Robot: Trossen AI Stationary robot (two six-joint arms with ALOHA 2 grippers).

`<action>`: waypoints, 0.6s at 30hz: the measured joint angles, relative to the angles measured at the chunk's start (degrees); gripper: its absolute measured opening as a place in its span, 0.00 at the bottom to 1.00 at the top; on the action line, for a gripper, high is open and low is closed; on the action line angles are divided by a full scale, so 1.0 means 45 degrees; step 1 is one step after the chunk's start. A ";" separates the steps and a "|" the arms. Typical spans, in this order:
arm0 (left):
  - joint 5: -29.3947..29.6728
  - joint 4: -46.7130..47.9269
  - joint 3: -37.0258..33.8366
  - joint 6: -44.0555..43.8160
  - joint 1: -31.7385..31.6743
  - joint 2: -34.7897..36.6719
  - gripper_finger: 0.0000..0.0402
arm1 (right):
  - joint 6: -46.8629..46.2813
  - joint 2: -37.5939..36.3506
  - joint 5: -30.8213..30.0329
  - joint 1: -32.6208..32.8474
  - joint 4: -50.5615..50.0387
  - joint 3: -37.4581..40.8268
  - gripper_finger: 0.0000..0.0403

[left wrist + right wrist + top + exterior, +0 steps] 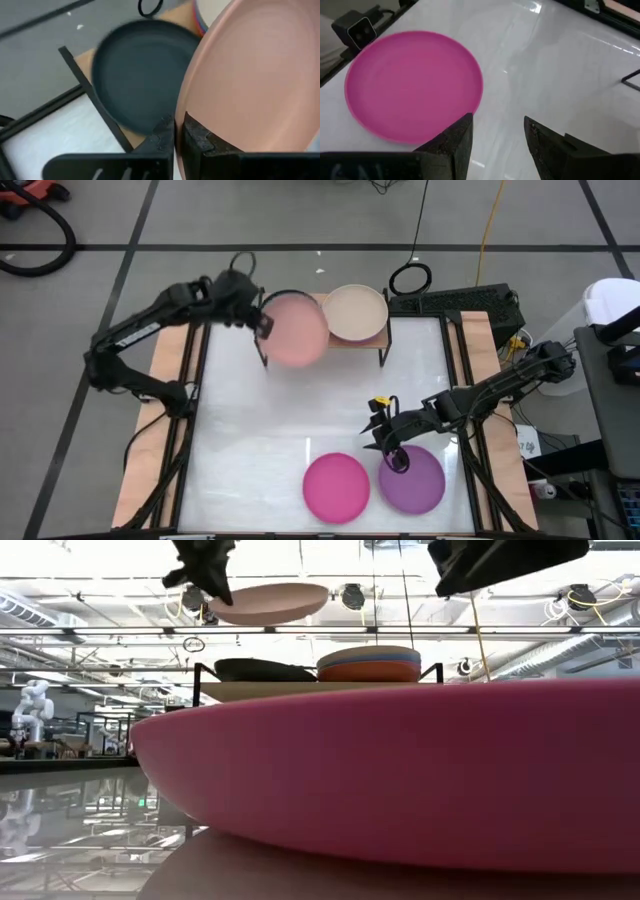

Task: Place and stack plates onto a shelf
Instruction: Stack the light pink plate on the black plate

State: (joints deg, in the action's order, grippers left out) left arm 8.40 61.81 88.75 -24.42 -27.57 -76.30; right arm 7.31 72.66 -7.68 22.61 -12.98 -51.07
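Left gripper [262, 323] pinches the rim of the peach plate [296, 328], fingers pressed together on its edge, holding it in the air over the left half of the shelf [372, 339]. In the left wrist view the peach plate [255, 75] is tilted and sits above the black plate [142, 75], which lies on the shelf board. From the low view the peach plate [268, 602] hangs clear above the black plate [265, 670], not touching it. On the shelf's right half is a stack [369, 664] with the beige plate [355, 311] on top; blue and red edges show beneath it. Right gripper [392, 448] hovers over the near part of the table [260, 420], fingers spread and empty, at the far-left edge of the purple plate [415, 480]. A magenta plate [336, 486] lies just left of the purple one, the two nearly touching. In the right wrist view the spread fingers [455, 142] stand over the table surface beside the magenta plate [414, 84]. A black cable ring [410, 279] lies on the floor beyond the shelf.
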 joint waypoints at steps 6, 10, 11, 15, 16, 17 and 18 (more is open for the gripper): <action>-0.0922 -0.0920 0.0015 -0.0025 -0.1925 -0.0927 0.03 | 0.0219 0.0017 0.0039 -0.0005 0.1520 0.0663 0.39; -0.1147 -0.1282 0.0015 -0.0031 -0.2767 -0.1425 0.03 | 0.0292 0.0029 0.0049 -0.0005 0.2573 0.1533 0.39; -0.1322 -0.1291 0.0015 -0.0017 -0.2947 -0.1560 0.03 | 0.0296 0.0029 0.0049 -0.0005 0.2716 0.1726 0.39; -0.1564 -0.1192 0.0010 -0.0025 -0.3386 -0.1917 0.05 | 0.0230 0.0029 0.0049 -0.0003 0.3048 0.2268 0.39; -0.1573 -0.1206 0.0010 -0.0017 -0.3448 -0.1978 0.07 | 0.0202 0.0027 0.0049 -0.0005 0.3136 0.2337 0.39; -0.1559 -0.1199 0.0010 0.0058 -0.3501 -0.2037 0.09 | 0.0199 0.0024 0.0049 -0.0002 0.3201 0.2389 0.39; -0.1556 -0.1161 0.0010 0.0210 -0.3543 -0.2087 0.11 | 0.0199 0.0024 0.0049 -0.0005 0.3261 0.2443 0.39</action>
State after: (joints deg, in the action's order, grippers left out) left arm 1.40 56.58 88.79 -23.47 -43.52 -85.69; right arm 8.21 72.77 -7.46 22.59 1.70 -40.08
